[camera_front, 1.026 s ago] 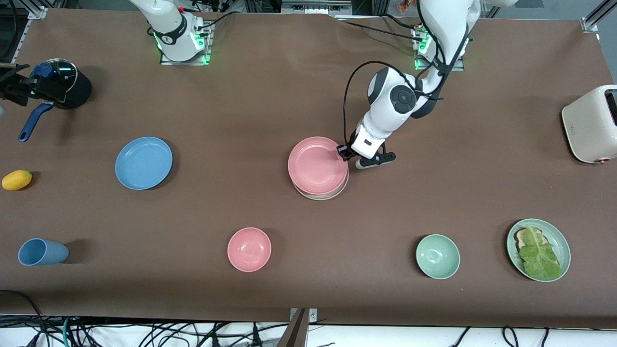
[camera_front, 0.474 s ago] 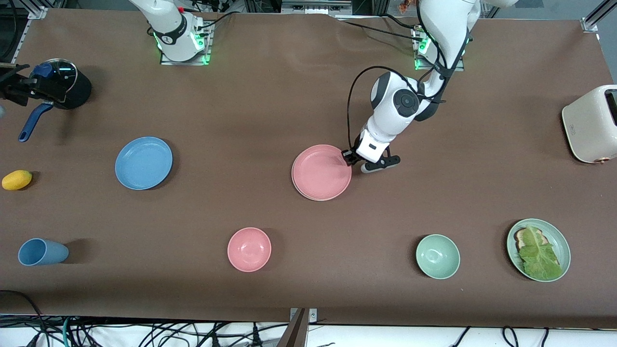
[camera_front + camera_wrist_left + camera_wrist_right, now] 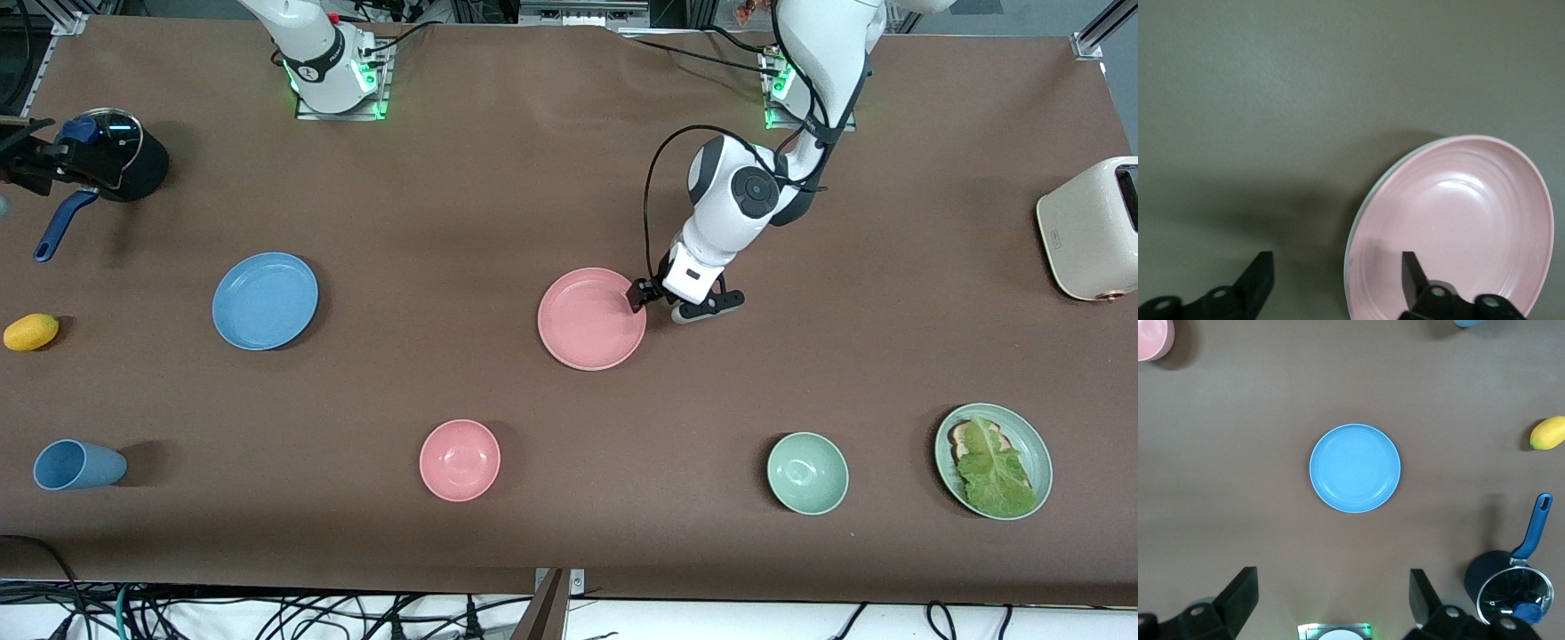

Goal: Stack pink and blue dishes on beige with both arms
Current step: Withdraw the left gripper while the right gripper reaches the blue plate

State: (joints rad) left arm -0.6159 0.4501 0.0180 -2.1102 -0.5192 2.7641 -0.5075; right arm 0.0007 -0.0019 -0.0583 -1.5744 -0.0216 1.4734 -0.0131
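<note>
The pink plate lies flat on the beige plate, of which only a thin pale rim shows. My left gripper is open at the pink plate's rim on the side toward the left arm's end. One finger is over the plate and the other is outside the rim. The blue plate lies alone toward the right arm's end of the table. My right gripper is open high over the table near its own base, at the left edge of the front view.
A pink bowl, pale green bowl and blue cup sit near the front edge. A green plate of lettuce toast and a toaster are at the left arm's end. A dark pot and a yellow fruit are at the right arm's end.
The pink plate, held raised and tilted over the beige plate, has come down flat onto it. The left gripper has let go.
</note>
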